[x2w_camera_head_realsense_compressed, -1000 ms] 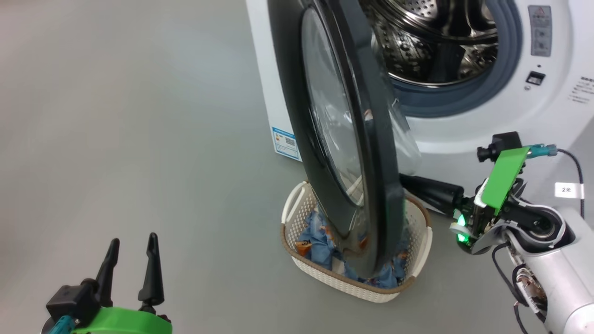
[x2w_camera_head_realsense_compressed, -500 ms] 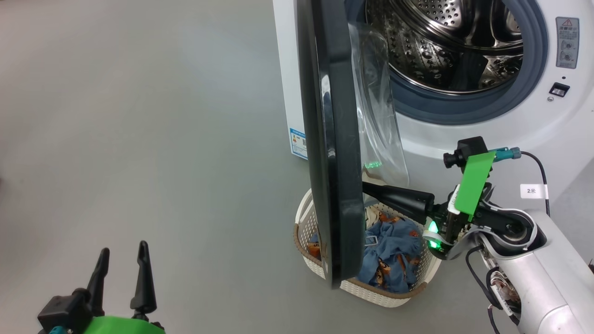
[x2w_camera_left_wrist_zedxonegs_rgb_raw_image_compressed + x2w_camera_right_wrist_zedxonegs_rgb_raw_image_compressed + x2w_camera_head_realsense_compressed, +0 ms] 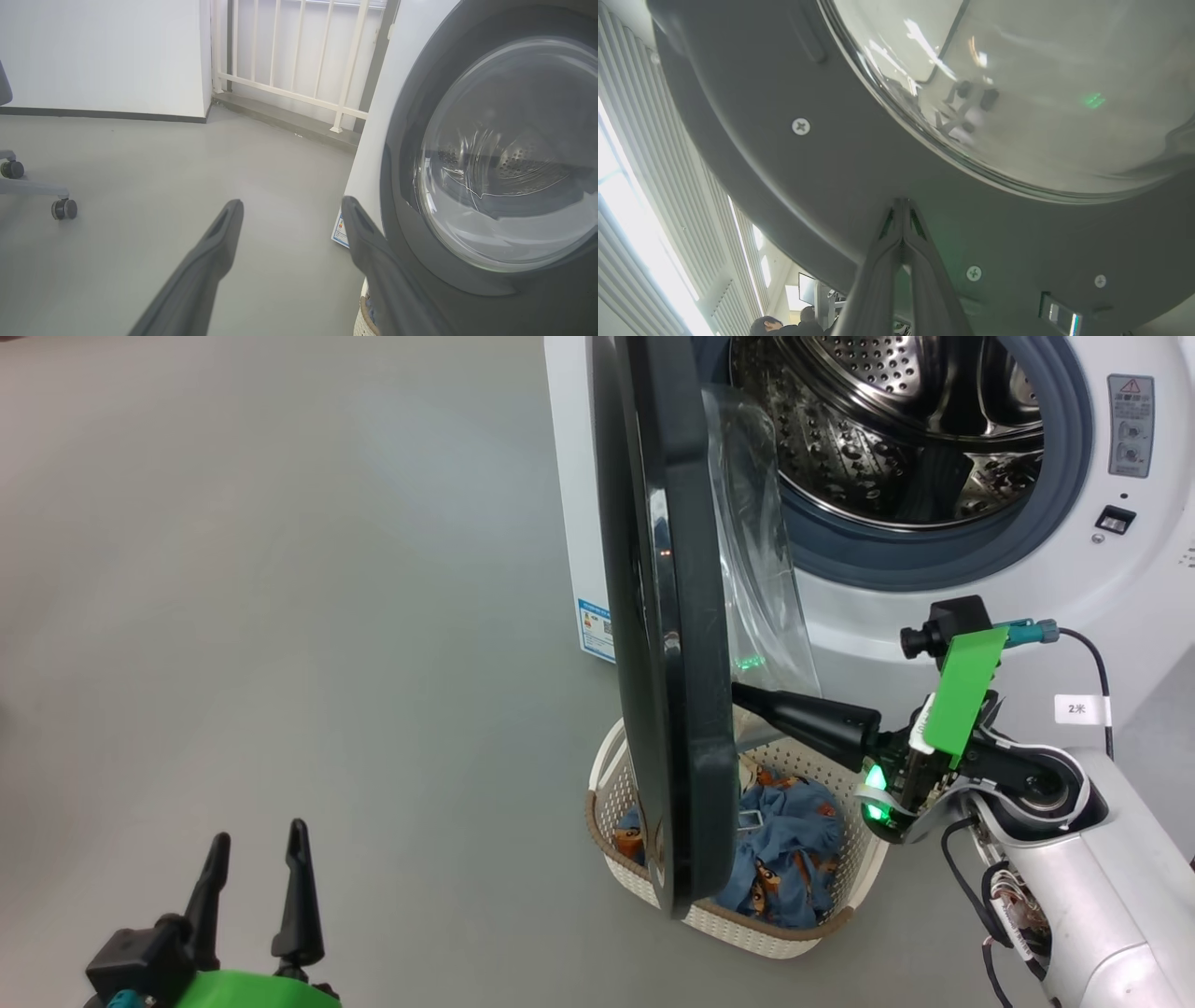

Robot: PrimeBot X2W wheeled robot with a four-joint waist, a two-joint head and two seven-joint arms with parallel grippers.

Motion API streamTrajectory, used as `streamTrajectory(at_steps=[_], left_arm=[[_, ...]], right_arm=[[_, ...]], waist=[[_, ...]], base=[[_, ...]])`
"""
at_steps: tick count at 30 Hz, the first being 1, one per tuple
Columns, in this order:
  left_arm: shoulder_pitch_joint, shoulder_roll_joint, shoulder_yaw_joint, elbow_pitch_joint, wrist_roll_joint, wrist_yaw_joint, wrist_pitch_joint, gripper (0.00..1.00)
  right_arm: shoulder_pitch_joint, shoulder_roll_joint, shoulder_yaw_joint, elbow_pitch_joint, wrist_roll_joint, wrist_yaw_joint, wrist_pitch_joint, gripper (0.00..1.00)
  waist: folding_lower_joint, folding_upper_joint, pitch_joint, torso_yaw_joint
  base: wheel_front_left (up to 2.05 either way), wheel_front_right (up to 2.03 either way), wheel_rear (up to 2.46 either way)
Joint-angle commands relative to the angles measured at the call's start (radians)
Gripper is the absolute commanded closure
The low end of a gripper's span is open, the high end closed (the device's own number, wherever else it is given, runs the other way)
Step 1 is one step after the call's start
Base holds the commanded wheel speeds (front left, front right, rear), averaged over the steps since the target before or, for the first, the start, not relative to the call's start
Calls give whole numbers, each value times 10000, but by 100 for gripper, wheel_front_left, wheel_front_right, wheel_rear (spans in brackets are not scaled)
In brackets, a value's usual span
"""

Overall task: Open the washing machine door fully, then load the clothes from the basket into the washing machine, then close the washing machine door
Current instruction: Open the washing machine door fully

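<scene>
**Door edge-on over the basket, right pincer shut against its inner ring**

In the head view the washing machine [image 3: 934, 616] takes the upper right of the frame, white, with its steel drum [image 3: 896, 420] bare inside the grey gasket [image 3: 934, 565]. The washing machine door [image 3: 667, 644] stands swung out and edge-on, a glossy black band running from the top edge down to the lower centre; its clear glass bowl [image 3: 756, 551] bulges to the right, toward the machine. A blue label sticker [image 3: 595, 627] sits low on the machine's side, just left of the door.

The basket [image 3: 719, 924] stands on the grey floor [image 3: 280, 569] at lower centre, below the machine's front; the door's lower edge crosses in front of it and hides part of it. The clothes [image 3: 784, 840] lie inside the basket, blue with orange-brown figures, showing to the right of the door's edge.

The right gripper [image 3: 903, 203] reaches in from the lower right of the head view, above the basket and behind the door. In the right wrist view its two fingers are pressed together with nothing between them, and their tips meet the door's dark inner ring just below the glass; a screw [image 3: 801, 126] shows in that ring at upper left.

The left gripper [image 3: 260, 835] sits at the lower left of the head view, fingers spread wide and empty, over bare floor and well apart from the door.
</scene>
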Motion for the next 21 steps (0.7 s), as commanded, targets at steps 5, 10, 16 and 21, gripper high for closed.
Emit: streamTrajectory(at_steps=[5, 10, 16, 21], left_arm=[[-341, 290, 88, -101, -8, -26, 33, 0], [-341, 363, 57, -102, -41, -35, 37, 0], [-377, 441, -11, -181, -70, -58, 43, 0], [-427, 493, -46, -267, -97, -64, 67, 0]], right_arm=[[324, 13, -378, -783, -237, 60, -342, 100], [668, 66, -681, -1448, -448, 60, -778, 50], [1100, 24, -736, -2470, -1095, 60, -1348, 0], [1355, -27, -693, -3278, -1744, 60, -2137, 0]], waist=[[-1, 0, -195, -100], [-1, 0, -238, -466], [-1, 0, -254, -1094], [-1, 0, -229, -1542]], base=[[0, 0, 0], [0, 0, 0], [0, 0, 0], [0, 0, 0]])
